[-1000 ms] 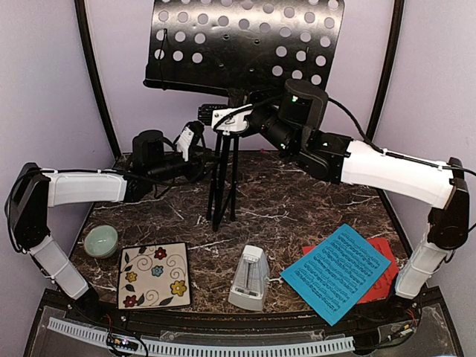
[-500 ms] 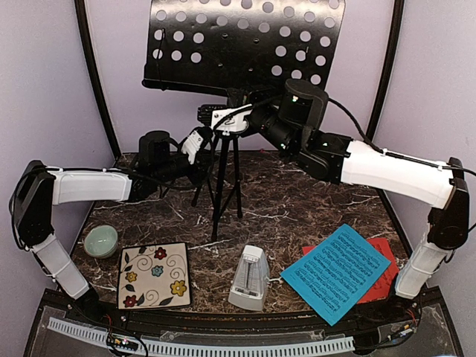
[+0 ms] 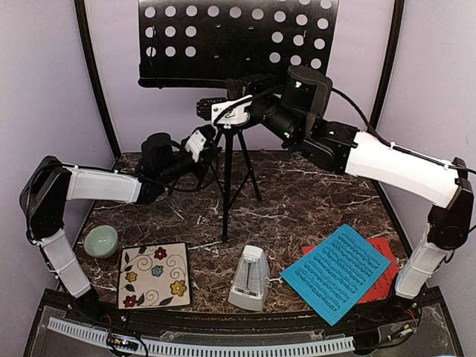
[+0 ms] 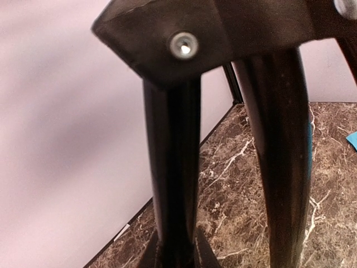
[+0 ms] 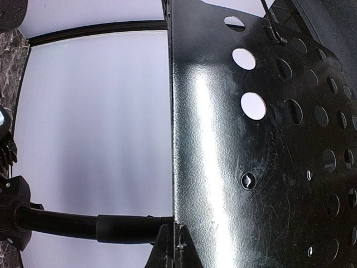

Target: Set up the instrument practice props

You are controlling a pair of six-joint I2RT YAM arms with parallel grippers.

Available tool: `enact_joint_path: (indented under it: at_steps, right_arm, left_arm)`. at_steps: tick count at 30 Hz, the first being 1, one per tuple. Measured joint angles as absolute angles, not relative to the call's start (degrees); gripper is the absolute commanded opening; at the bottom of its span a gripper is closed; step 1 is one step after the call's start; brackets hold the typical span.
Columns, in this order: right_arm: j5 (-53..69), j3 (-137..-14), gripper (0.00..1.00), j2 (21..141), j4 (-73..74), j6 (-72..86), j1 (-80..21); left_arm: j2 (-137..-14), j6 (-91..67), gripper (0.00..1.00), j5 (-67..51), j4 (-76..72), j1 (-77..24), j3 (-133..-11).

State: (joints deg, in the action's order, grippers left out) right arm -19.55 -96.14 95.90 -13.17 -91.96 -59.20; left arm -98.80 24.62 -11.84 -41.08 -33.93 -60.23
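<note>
- Two ends meet at the music stand (image 3: 238,44), upright at the back of the table (image 3: 297,201): left gripper (image 3: 204,140) apparently touching a tripod leg, right gripper (image 3: 229,113) at the neck under the desk.
- Metronome (image 3: 249,277) near the front edge, blue sheet (image 3: 336,271) overlapping red sheet (image 3: 383,262) to its right.
- Left wrist: stand legs (image 4: 170,167) fill the view; gripper opening can't be told.
- Right wrist: perforated desk (image 5: 251,167) close up; gripper opening can't be told.

Overhead view; wrist close-ups of stand (image 4: 170,167)
</note>
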Motion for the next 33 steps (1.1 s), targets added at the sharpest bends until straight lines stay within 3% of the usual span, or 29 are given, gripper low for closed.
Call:
enact_joint_path:
  at_steps: [19,20,22,24,26,29,31,33]
  right_arm:
    - [-22.48,-95.24,0.01,97.38,-14.00,-95.04,-56.88]
    - [-22.48,-94.61,0.01,97.38,-14.68,-95.02,-56.88]
    - [-22.35,-92.97,0.02,97.38,-17.04,-95.13,-56.88]
    - [-22.02,-91.20,0.09,97.19,-19.44,-95.53,-56.88]
    - [-21.71,-89.12,0.17,96.68,-22.26,-95.61,-56.88]
    - [-21.06,-86.39,0.28,96.07,-27.22,-95.39,-57.01]
    - [-20.71,-85.27,0.48,95.92,-29.63,-95.33,-57.06]
    - [-20.43,-84.42,0.57,95.33,-31.55,-95.18,-57.12]
  left_arm:
    - [-109.40,29.69,0.00,-14.41,-43.16,-33.91,-65.41]
    - [-109.51,29.98,0.02,-14.41,-43.20,-33.78,-65.41]
    - [-109.58,30.02,0.17,-14.24,-43.22,-33.76,-65.41]
    - [-109.58,30.13,0.33,-14.00,-43.22,-33.76,-65.39]
    - [-109.58,30.59,0.40,-13.85,-43.22,-33.76,-65.04]
    - [-109.56,30.22,0.44,-13.65,-43.03,-33.76,-63.59]
    - [-109.51,30.06,0.46,-13.69,-43.00,-33.76,-62.70]
    - [-109.10,29.74,0.49,-13.69,-43.16,-33.76,-61.87]
